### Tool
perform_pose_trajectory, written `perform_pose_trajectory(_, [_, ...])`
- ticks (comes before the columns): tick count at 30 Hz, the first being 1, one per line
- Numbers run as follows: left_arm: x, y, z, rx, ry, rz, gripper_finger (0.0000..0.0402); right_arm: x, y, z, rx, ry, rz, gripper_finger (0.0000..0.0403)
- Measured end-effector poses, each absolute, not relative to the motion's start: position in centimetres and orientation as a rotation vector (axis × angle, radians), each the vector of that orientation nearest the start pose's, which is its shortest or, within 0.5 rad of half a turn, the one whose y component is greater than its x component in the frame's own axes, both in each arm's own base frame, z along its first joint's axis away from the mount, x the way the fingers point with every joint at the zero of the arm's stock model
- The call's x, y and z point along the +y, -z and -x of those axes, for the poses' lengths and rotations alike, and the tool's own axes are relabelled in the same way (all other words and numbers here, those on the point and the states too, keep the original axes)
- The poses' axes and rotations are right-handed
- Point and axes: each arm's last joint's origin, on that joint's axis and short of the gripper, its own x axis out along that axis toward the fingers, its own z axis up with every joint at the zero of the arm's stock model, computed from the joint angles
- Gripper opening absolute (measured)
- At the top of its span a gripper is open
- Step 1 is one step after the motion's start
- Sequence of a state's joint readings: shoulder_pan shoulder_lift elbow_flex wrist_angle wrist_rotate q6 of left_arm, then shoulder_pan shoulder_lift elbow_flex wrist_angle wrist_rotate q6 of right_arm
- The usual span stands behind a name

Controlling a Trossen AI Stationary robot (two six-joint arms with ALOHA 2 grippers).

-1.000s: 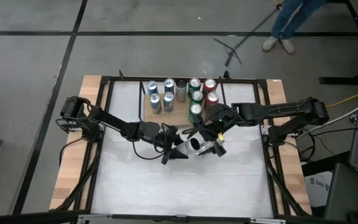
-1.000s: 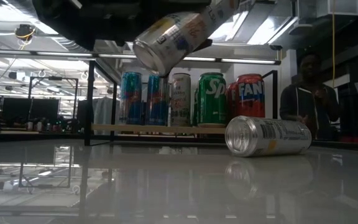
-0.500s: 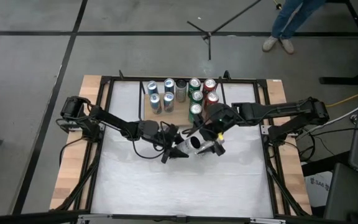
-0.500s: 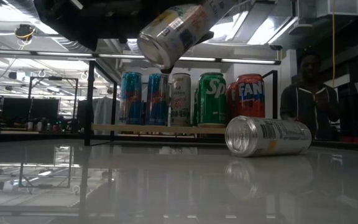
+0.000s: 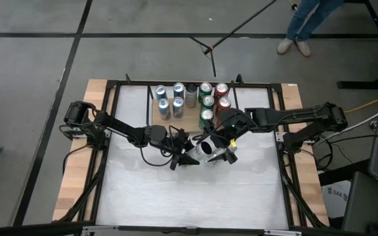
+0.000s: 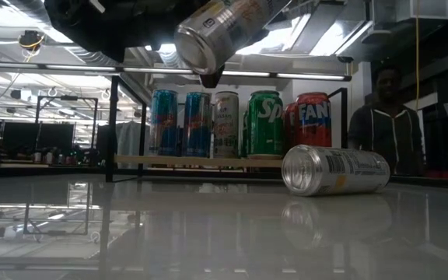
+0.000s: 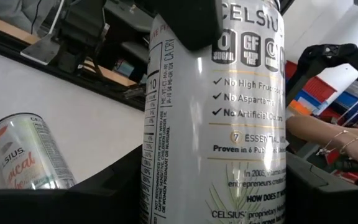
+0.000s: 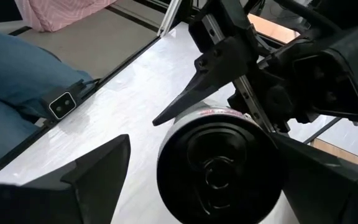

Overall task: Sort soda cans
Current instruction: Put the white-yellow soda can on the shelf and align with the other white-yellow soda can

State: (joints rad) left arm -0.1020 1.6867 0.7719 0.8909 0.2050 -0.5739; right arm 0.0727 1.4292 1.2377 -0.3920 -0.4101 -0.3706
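Sorting is mostly done: ten cans [image 5: 190,99] stand grouped on the board [image 5: 156,123] at 12 o'clock. My left hand [image 5: 190,156] holds a silver can [image 5: 205,148] mid-desk, right hand [image 5: 220,152] wide around its end. One can [image 6: 335,169] still lies loose.

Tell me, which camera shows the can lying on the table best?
The low view: the lying can shows whole, on its side before the standing cans. The left wrist view catches it partly; in the high view the arms mostly hide it; the right wrist view misses it.
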Motion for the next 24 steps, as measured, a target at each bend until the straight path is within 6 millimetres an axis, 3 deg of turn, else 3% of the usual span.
perform_pose_trajectory(5, [-4.09, -20.6, -34.12, 0.114, 0.291, 0.589, 0.0234, 3.42, -32.49, -31.17, 0.487, -0.566, 0.254, 0.0358])
perform_pose_trajectory(24, [-4.1, -20.69, -34.12, 0.104, 0.291, 0.589, 0.0238, 3.39, -31.87, -31.97, 0.491, -0.536, 0.26, 0.0242])
